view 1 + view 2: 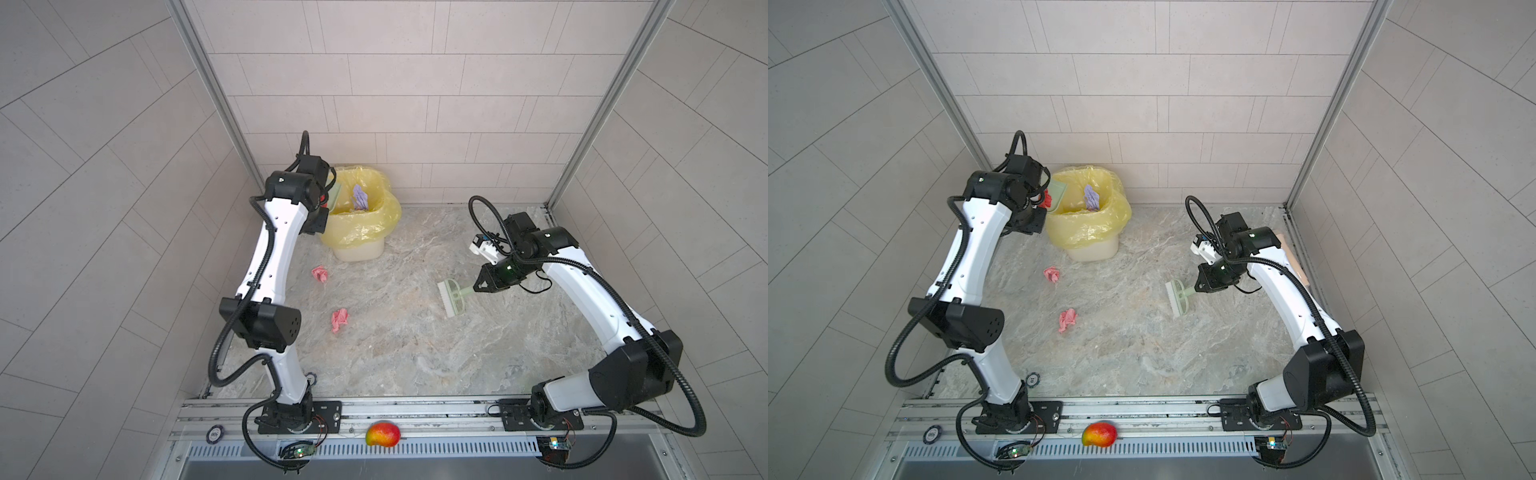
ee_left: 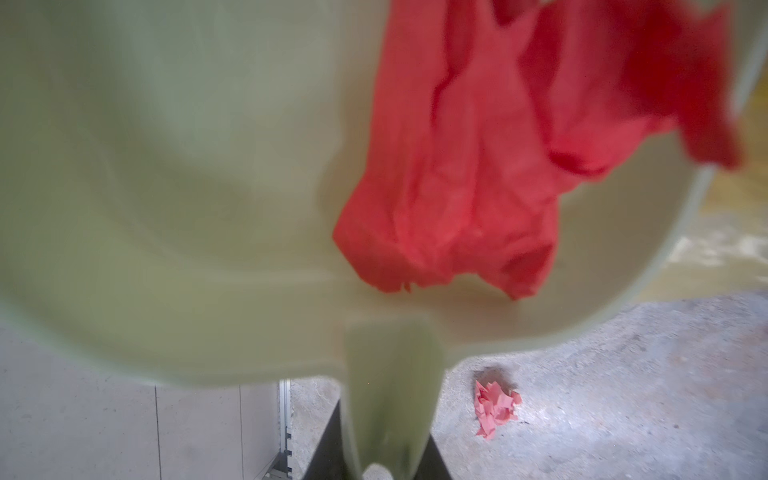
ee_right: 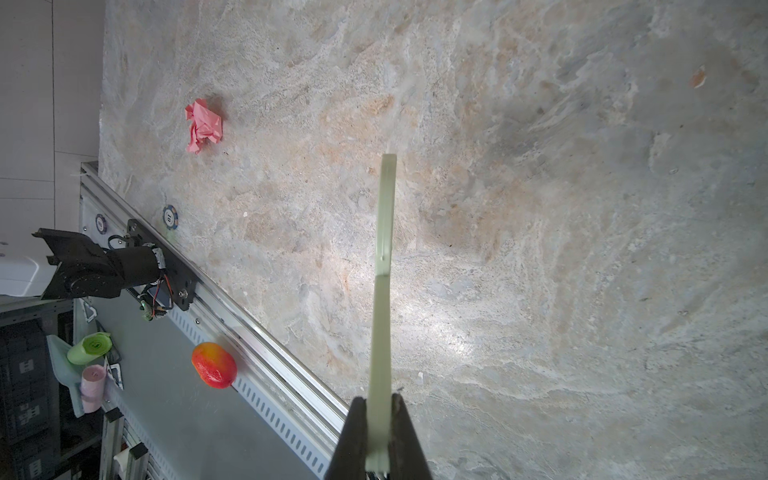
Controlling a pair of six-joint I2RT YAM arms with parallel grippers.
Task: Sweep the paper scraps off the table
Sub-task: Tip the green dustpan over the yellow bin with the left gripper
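Both pincers are closed on tools: the left pincer [image 2: 386, 461] nips the dustpan [image 2: 166, 166] by its handle, jaws nearly together, and the right pincer [image 3: 379, 401] is clamped tight on the handle of the brush [image 1: 451, 298], held over the table [image 1: 415, 353] toward its right edge. The step in hand looks to be the emptying. The dustpan is tipped at the mouth of the bin [image 1: 357, 251] in the far left corner, where a lavender scrap [image 1: 360, 198] lies inside. A red scrap [image 2: 457, 166] sits in the dustpan, from the back wall by the handle out to one side rim, so it has not yet dropped. To do this well the left arm should probably bring the dustpan's lip well over the bag [image 1: 374, 224] before tilting steeper — the wad looks light and crumpled, apt to cling, so a small shake may help, and it could slip over the side rim onto the table instead. The far pink scrap [image 1: 320, 274] lies near the left edge just short of the bin, the near pink scrap [image 1: 339, 319] further along that edge — both well apart from the brush.
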